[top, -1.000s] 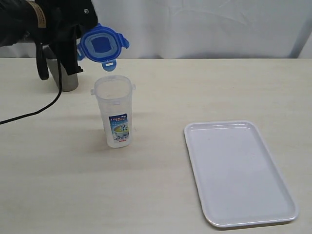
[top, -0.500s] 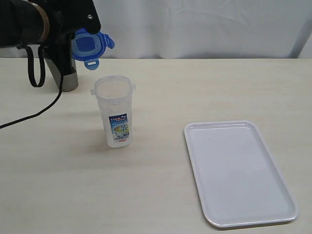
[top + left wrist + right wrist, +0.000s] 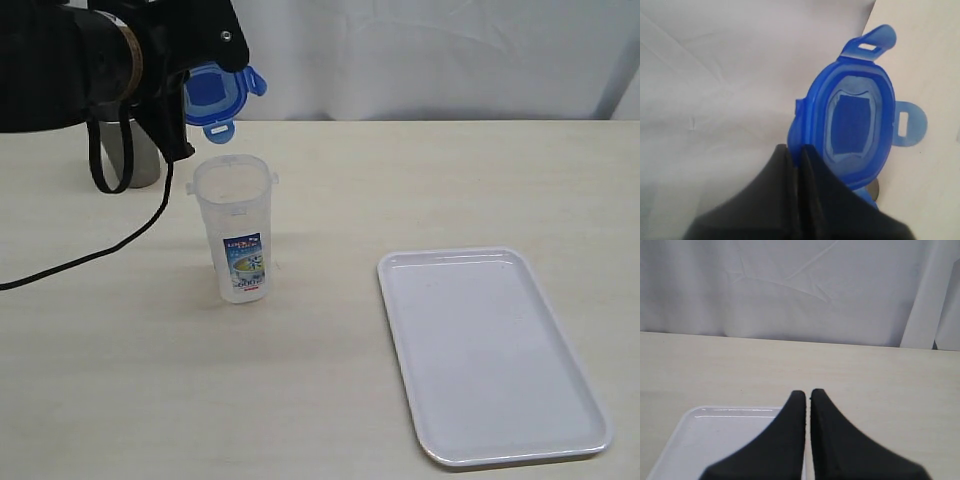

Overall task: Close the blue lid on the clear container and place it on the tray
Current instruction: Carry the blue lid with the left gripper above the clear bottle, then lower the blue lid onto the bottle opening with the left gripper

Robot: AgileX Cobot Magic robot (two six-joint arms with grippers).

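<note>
The blue lid [image 3: 218, 92] hangs tilted in the upper left, above the clear container [image 3: 236, 225], its edge pinched in my left gripper [image 3: 795, 151]. Lowered tilted, it could tip the container. My right gripper [image 3: 805, 393] is closed, empty, raised short of the tray [image 3: 480, 350].

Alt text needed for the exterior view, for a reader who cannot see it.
The left gripper holds the blue lid in the air, above and slightly left of the open clear container, which stands upright on the table. The white tray lies flat to the container's right, apart from it.
</note>
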